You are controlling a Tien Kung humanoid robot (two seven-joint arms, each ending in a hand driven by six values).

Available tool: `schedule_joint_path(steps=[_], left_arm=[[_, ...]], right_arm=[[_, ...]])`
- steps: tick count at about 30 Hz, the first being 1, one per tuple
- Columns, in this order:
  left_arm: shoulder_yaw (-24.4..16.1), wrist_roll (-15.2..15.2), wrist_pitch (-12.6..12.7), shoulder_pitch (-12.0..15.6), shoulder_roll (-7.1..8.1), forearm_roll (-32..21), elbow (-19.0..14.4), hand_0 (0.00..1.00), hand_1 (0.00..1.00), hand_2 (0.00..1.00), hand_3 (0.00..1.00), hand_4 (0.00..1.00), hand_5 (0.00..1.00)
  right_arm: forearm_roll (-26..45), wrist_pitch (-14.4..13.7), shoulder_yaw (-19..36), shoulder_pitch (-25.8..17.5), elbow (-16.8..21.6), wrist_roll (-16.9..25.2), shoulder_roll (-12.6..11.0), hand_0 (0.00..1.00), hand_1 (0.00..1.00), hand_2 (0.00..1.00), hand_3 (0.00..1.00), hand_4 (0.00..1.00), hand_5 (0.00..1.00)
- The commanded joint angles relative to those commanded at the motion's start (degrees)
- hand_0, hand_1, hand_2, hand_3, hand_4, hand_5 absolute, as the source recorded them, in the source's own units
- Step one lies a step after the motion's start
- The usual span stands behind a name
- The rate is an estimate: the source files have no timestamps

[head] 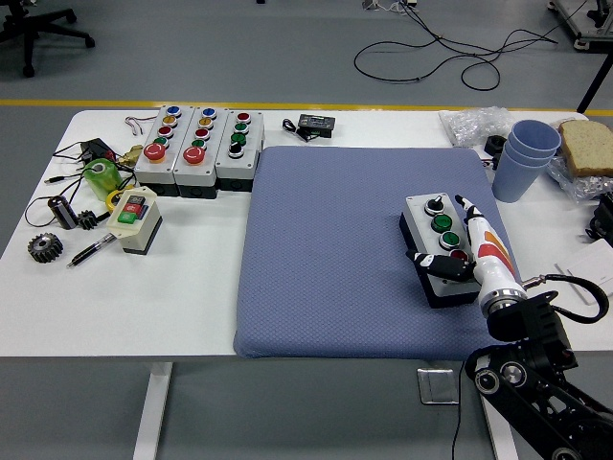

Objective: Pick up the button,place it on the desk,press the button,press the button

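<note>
The button box [440, 247] lies on the right part of the blue mat [335, 249], long axis running away from the bench's near edge. The right hand [460, 251] lies along its right side, thumb stretched over its near end, still open and not yet grasping it

No text, label, brand or number can be read; any markings on the button boxes [197, 149] are too small.

Single head view: high on robot's side, facing forward-down over white table [192, 316], moderately distant.
</note>
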Motion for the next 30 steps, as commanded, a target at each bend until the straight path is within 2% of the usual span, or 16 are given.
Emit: schedule_joint_path(steps=[9,14,15,20,30], left_arm=[[-0.31,0.06,-0.04,0.16,0.00,0.49,0.00,0.602,0.634,0.682,0.550,0.376,0.712],[-0.14,-0.01,0.02,0.19,0.00,0.17,0.00,0.602,0.634,0.682,0.550,0.376,0.712],[-0.07,-0.03,0.03,0.18,0.00,0.05,0.00,0.602,0.635,0.682,0.550,0.377,0.711],[0.07,-0.07,0.12,0.08,0.00,-0.38,0.00,0.602,0.635,0.682,0.550,0.377,0.711],[0.14,-0.11,0.19,0.05,0.00,-0.70,0.00,0.602,0.635,0.682,0.550,0.376,0.712]], right_arm=[[0.96,0.46,0.68,0.22,-0.74,-0.42,0.22,0.879,0.880,0.991,0.998,0.998,0.255],[-1.48,0.76,0.95,0.18,-1.59,-1.03,0.25,0.879,0.880,0.991,0.998,0.998,0.255],[-2.06,0.94,0.78,0.10,-1.57,-1.25,0.23,0.864,0.872,0.993,0.998,0.998,0.225],[-4.22,1.21,-0.08,-0.13,-1.52,-2.20,0.32,0.864,0.872,0.993,0.998,0.998,0.225],[-3.36,1.70,-0.45,-0.10,-1.46,-2.74,0.39,0.847,0.867,0.994,0.998,0.995,0.198]])
